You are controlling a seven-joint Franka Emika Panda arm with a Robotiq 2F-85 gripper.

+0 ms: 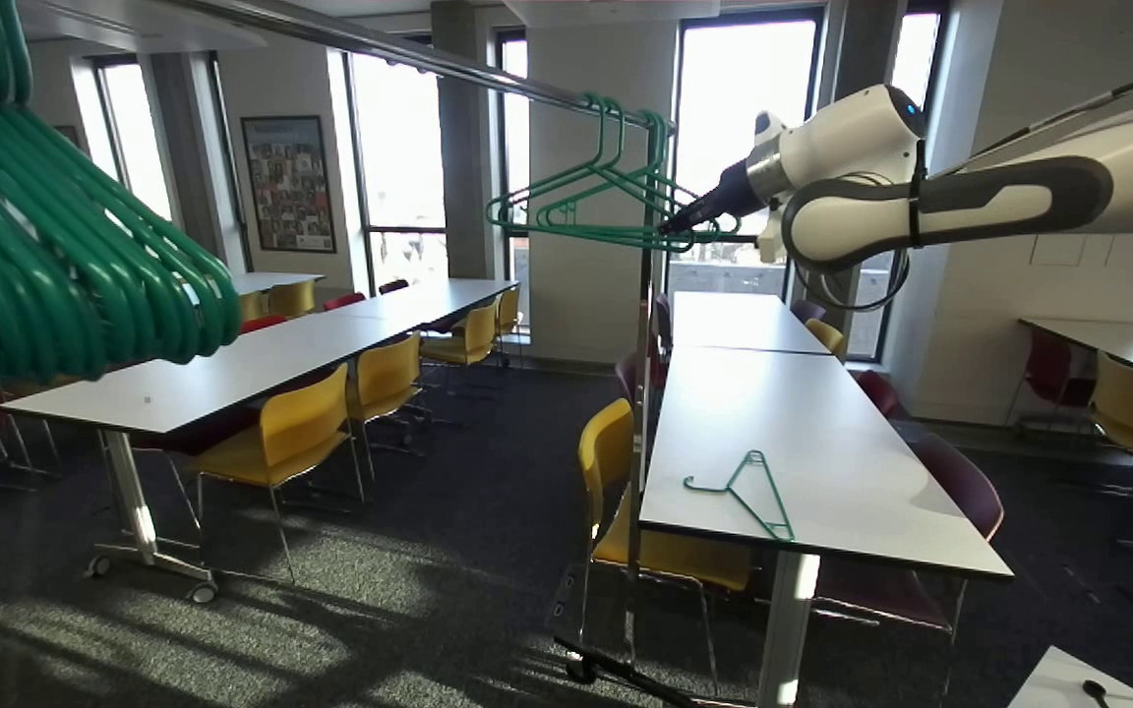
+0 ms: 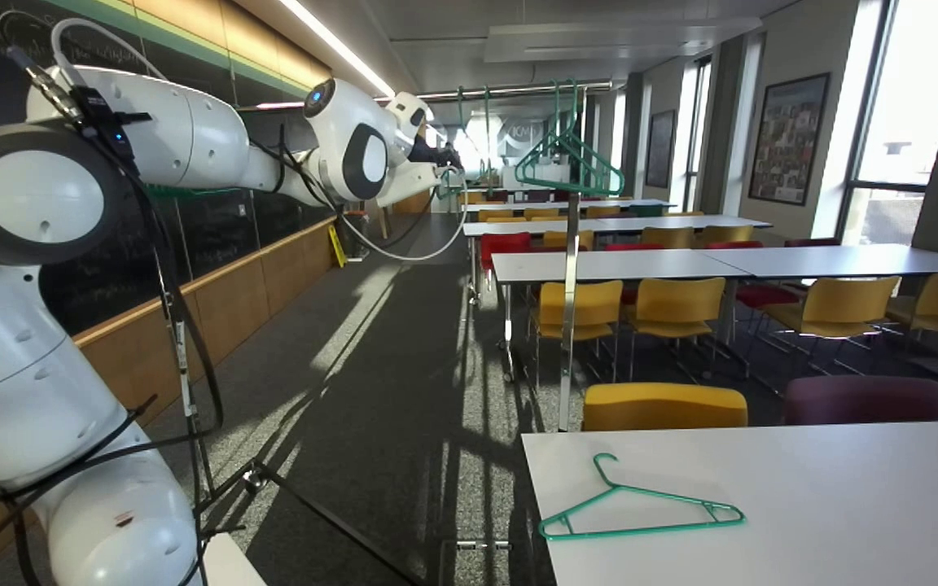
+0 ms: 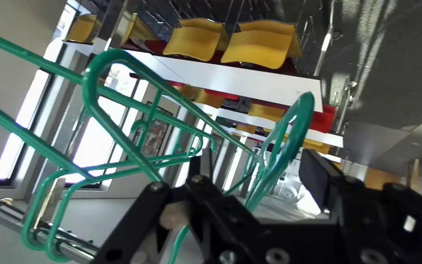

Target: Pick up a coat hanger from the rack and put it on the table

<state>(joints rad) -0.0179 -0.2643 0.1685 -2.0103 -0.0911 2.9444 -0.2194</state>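
In an exterior view several thin green coat hangers [image 1: 616,236] hang from the rack's rail [image 1: 488,75] near its end; they also show in an exterior view [image 2: 554,188]. One green hanger lies flat on the white table [image 1: 744,393] in both exterior views [image 1: 774,492] [image 2: 640,531]. My gripper [image 1: 667,228] is at the lower corners of the hanging hangers, well above the table. In the wrist view its fingers [image 3: 256,157] are spread apart. A green hanger's end [image 3: 278,164] passes between them, with a visible gap to the right finger. Contact with the left finger is unclear.
A thick bunch of teal hangers [image 1: 85,256] hangs close to the camera. The rack's slim upright [image 2: 571,301] stands beside the table. A yellow chair [image 1: 611,452] is at the table's side. Another long table [image 1: 330,334] with yellow chairs stands further off.
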